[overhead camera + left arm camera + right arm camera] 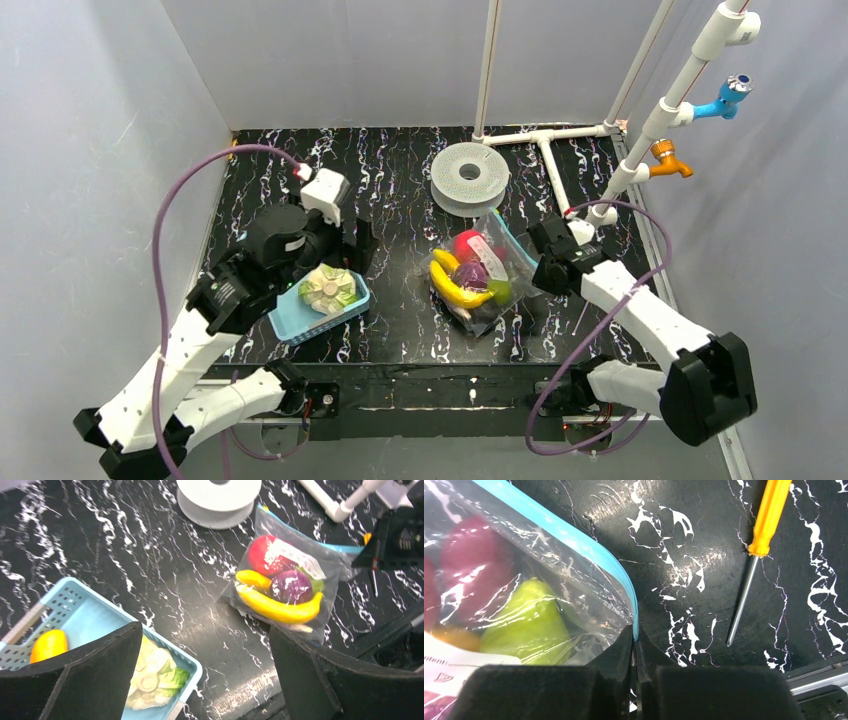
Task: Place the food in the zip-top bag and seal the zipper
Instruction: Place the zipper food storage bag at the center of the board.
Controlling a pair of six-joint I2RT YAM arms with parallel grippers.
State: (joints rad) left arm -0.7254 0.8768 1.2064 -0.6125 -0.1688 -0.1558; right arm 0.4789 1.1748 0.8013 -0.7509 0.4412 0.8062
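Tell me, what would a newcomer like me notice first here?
Most likely the clear bag right of the table's middle, stuffed with bright toy food: a yellow banana, a red fruit and a round purple vegetable. The right gripper pinches its edge at the blue strip. To the left, a blue basket holds a pale cabbage and an orange fruit, with the left gripper open nearby.

You have: zip-top bag point(274, 530), clear crinkly plastic, glossy creases; zipper point(559, 529), smooth light-blue plastic strip; banana point(280, 611), glossy plastic; basket point(95, 617), blue perforated plastic; table point(150, 555), black marbled, faint sheen; screwdriver point(762, 542), orange plastic handle, bare metal shaft; your jaws, matt black.
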